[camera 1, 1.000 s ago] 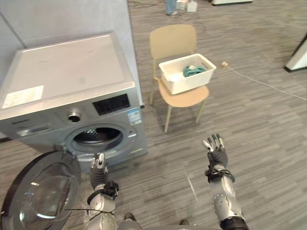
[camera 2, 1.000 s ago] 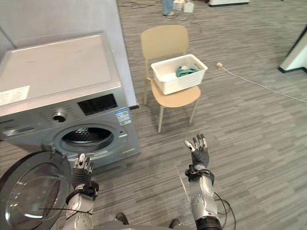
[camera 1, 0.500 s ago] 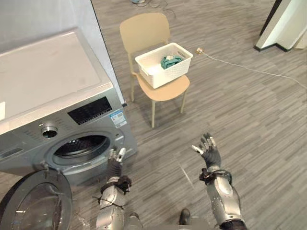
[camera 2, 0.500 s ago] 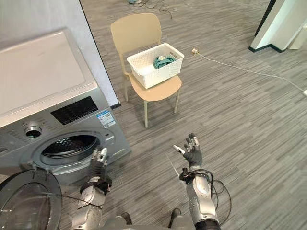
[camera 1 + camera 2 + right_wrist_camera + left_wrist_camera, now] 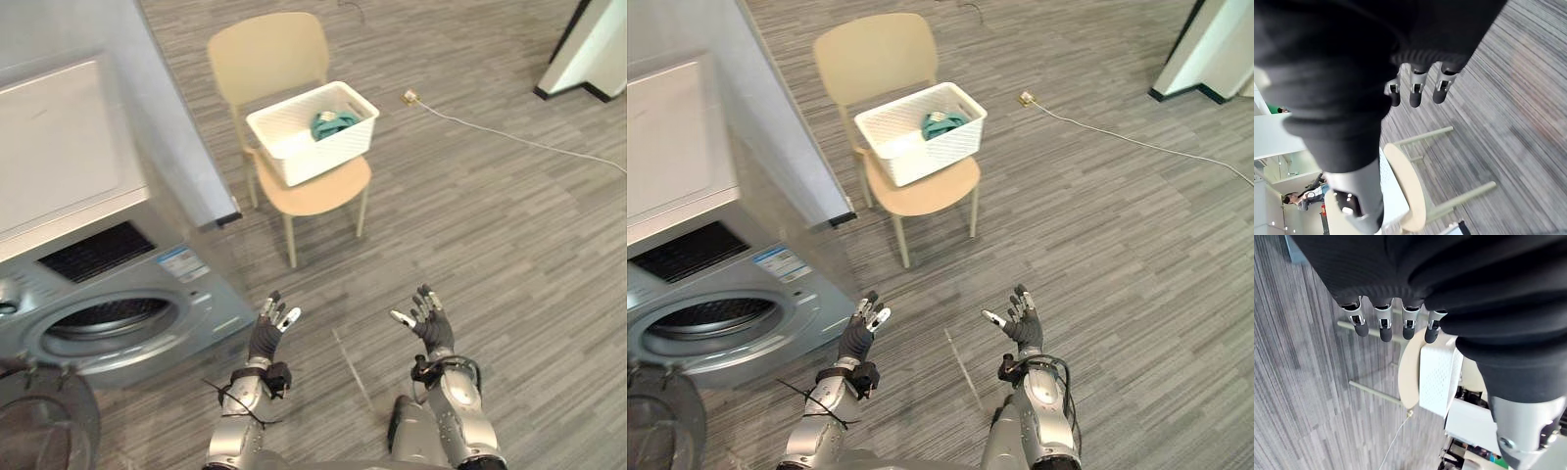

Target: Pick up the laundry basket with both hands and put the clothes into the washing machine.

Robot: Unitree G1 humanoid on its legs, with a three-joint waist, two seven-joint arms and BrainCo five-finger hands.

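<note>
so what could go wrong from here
Left hand and right hand are open, well short of the basket, which sits skewed on the chair: an uneven grip could tip out the clothes. The open door of the washer, low on the left, might get bumped. The white cable on the floor is a trip risk.

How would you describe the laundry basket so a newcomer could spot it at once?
Right of the grey washing machine stands a tan chair. On its seat sits the laundry basket: white, rectangular, with perforated walls and teal clothes bunched at one end.
</note>
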